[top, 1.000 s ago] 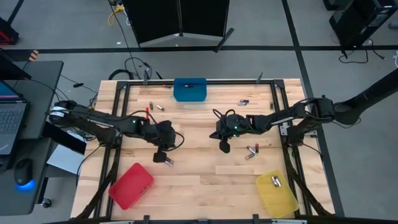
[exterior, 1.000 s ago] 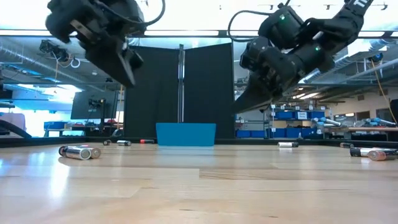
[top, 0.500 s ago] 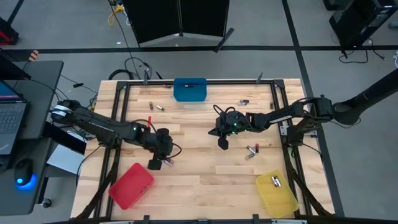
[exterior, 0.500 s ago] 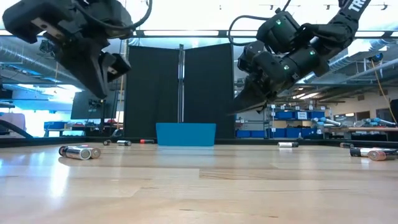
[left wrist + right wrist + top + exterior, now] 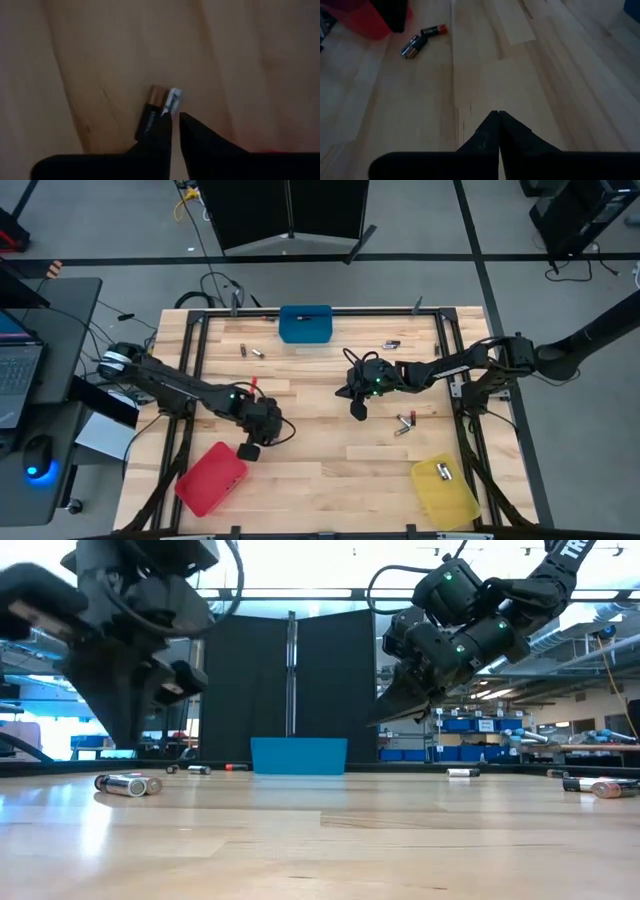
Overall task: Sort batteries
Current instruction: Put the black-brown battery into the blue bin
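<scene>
Two batteries lie side by side on the wooden table just beyond my left gripper (image 5: pixel 175 118): a dark one with a copper end (image 5: pixel 148 116) and a silvery one (image 5: pixel 173 100). That gripper (image 5: pixel 247 450) hangs above them beside the red bin (image 5: pixel 212 478), fingers a narrow gap apart and pointing steeply down. The low view shows these batteries (image 5: pixel 127 783) on the table below it. My right gripper (image 5: pixel 359 414) hovers shut over the table's middle, holding nothing. More batteries (image 5: pixel 404 422) lie to its right.
A blue bin (image 5: pixel 305 323) stands at the far edge. A yellow bin (image 5: pixel 445 492) at the near right holds a battery (image 5: pixel 443 471). Loose batteries lie at the far left (image 5: pixel 248 351) and far right (image 5: pixel 391 344). Bare wood lies between the arms.
My left gripper has sunk toward the table and drifted toward the near edge and the red bin, tipping more steeply downward. The batteries on the table have stayed where they were.
</scene>
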You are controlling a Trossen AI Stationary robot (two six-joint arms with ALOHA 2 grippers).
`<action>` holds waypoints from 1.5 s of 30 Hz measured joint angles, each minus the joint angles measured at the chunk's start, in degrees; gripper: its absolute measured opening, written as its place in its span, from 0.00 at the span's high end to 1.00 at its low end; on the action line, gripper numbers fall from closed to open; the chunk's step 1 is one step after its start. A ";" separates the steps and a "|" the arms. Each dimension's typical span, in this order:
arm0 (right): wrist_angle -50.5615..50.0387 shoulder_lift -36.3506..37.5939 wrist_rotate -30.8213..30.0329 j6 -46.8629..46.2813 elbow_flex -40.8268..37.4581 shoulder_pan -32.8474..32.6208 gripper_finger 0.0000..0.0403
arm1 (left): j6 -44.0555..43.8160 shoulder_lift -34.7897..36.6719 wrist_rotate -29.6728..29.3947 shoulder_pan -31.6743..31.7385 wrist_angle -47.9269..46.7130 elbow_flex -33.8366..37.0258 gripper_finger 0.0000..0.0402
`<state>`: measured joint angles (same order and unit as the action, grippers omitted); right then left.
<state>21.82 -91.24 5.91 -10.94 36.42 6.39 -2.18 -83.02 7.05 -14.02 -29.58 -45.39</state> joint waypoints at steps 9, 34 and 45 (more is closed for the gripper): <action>-0.55 0.00 -0.26 0.06 0.00 -0.89 0.97 | 3.62 -3.54 -1.42 1.33 2.43 -0.02 0.77; 0.44 0.00 -0.29 2.14 0.00 -0.92 0.97 | 2.55 -5.76 -2.89 1.97 3.15 2.65 0.78; 0.44 0.00 -0.29 2.14 0.00 -0.92 0.97 | 1.57 -5.87 -4.79 2.00 7.00 2.72 0.88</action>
<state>22.26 -91.24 5.63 -8.80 36.42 5.48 -0.61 -88.89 2.27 -12.03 -22.58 -42.67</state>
